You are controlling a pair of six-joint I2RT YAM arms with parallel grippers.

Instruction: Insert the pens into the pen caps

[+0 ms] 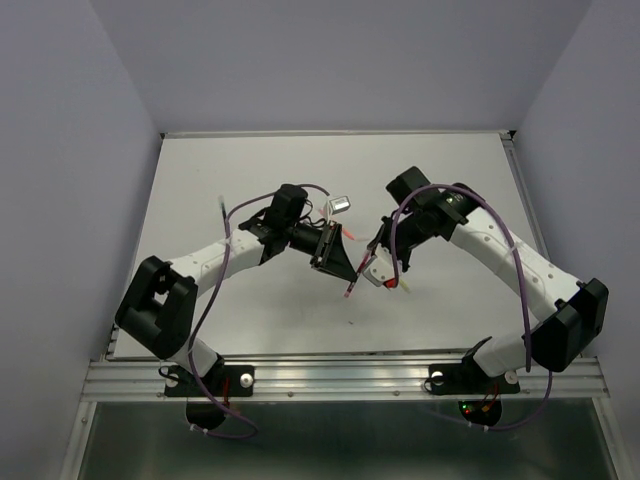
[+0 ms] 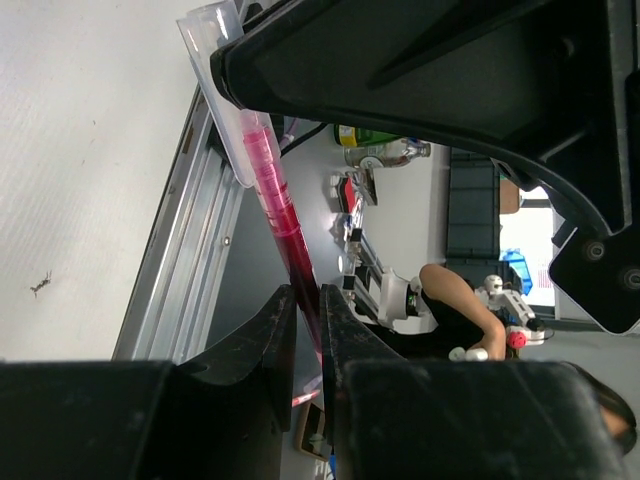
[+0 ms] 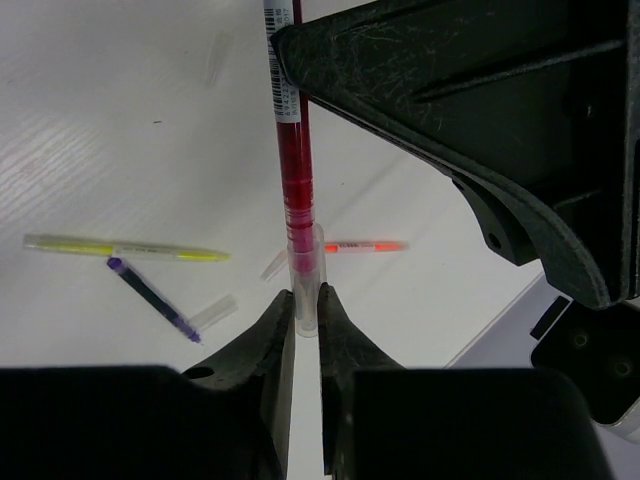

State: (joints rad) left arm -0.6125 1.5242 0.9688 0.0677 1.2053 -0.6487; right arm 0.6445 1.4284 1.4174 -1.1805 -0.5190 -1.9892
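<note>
Red pen [image 3: 291,160] clenched in left pincer [image 2: 308,305], tip seated inside pen cap [image 3: 305,265]; right pincer [image 3: 304,305] grips that cap, apparently holding it coaxial above the table [image 3: 100,130] so pen can push home.

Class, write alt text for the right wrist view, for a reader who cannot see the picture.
The right gripper pinches a clear pen cap, and the tip of a red pen sits inside the cap, coming in from the top of the picture. On the white table behind lie a yellow pen, a dark purple pen, an orange pen and a loose cap.
</note>
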